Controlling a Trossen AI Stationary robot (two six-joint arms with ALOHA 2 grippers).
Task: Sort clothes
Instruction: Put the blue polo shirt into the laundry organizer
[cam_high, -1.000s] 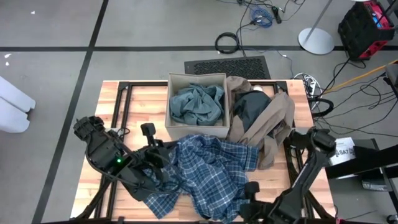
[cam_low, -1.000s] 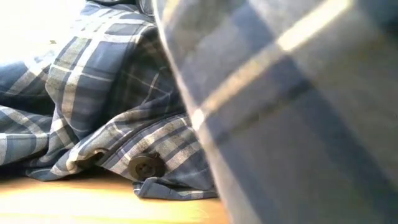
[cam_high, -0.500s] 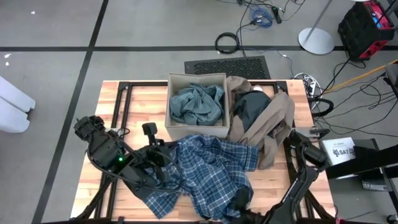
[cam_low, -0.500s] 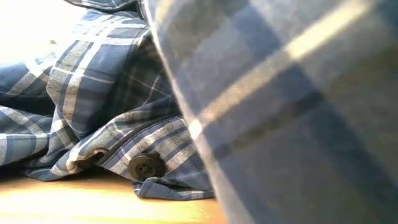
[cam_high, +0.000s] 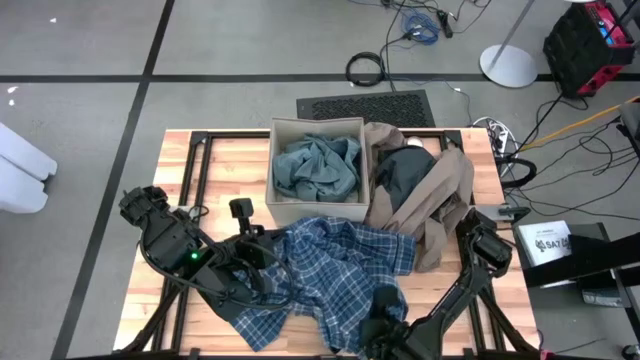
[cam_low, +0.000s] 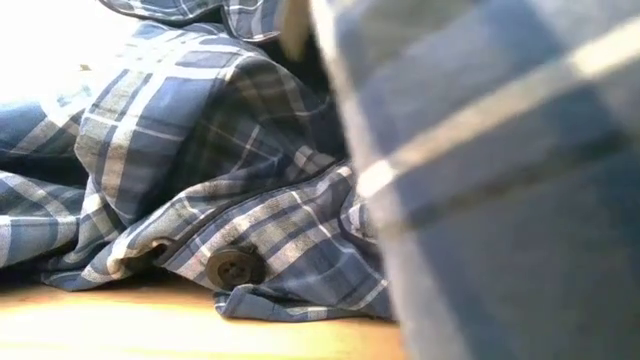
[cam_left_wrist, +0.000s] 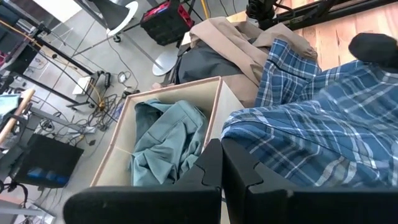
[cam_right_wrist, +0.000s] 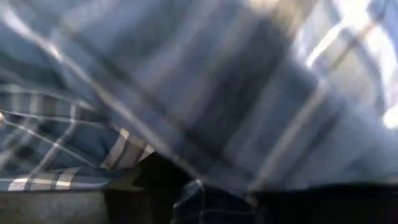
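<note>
Where cables (cam_high: 420, 25) trail, slatted wooden table (cam_high: 215, 155)

A blue plaid crossed with white and darker navy lines is shown on the shirt (cam_high: 335, 270), and a dark round button (cam_low: 233, 267) is seen on it in the low view. A muted teal-green is shown by the garment (cam_high: 317, 167) inside the tan cardboard box (cam_high: 283, 208), while a taupe-brown piece (cam_high: 446, 205) and a dark black-green piece (cam_high: 398, 175) are seen beside it. Light, pale-grained wood is shown on the table (cam_high: 225, 160), and both arms are seen as black.
</note>
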